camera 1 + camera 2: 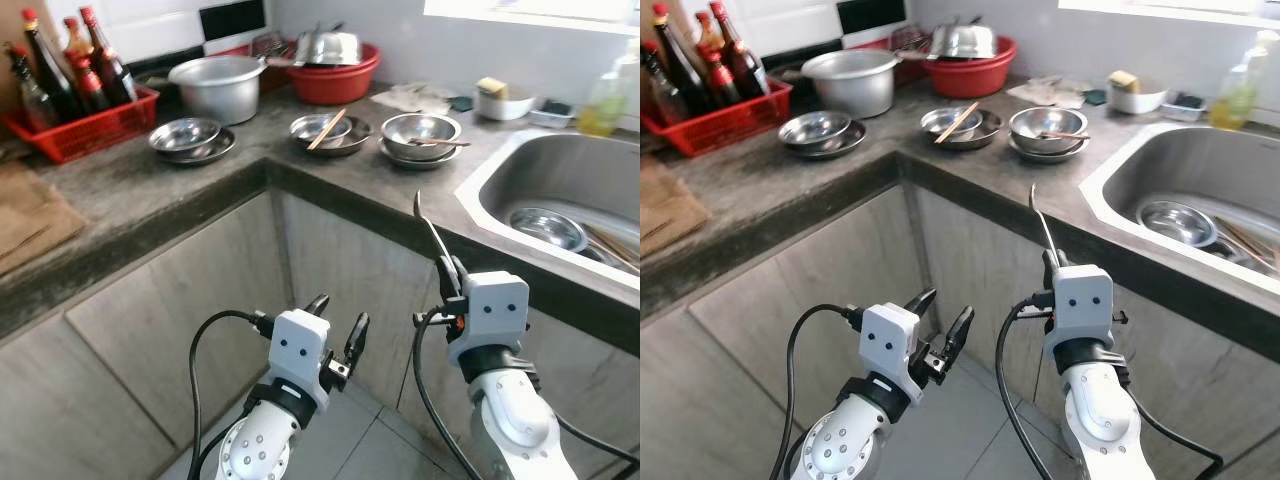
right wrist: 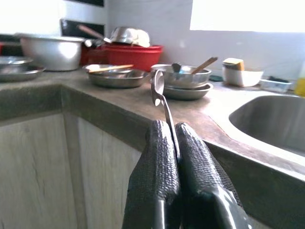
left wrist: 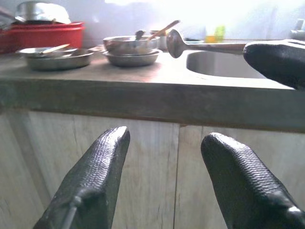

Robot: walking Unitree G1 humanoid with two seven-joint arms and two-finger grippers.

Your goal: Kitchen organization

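Observation:
My right gripper [image 1: 447, 272] is shut on the handle of a metal spoon [image 1: 429, 232], whose bowl end points up in front of the counter edge [image 1: 350, 205]. The right wrist view shows the spoon [image 2: 160, 95] rising from between the closed fingertips [image 2: 164, 131]. My left gripper [image 1: 339, 318] hangs lower, before the cabinet doors, open and holding nothing [image 3: 167, 138]. On the dark counter stand three sets of steel bowls on plates: one at the left [image 1: 186, 136], one in the middle [image 1: 325, 131] with a wooden stick across it, one at the right [image 1: 420, 133] with a utensil in it.
A steel sink [image 1: 500, 175] at the right holds a steel dish [image 1: 547, 228] and sticks. At the back stand an aluminium pot [image 1: 218, 88], a red basin [image 1: 340, 80] with metal ware and a red basket [image 1: 90, 125] of sauce bottles. A white bowl [image 1: 503, 102] and soap bottle [image 1: 605, 100] sit behind the sink.

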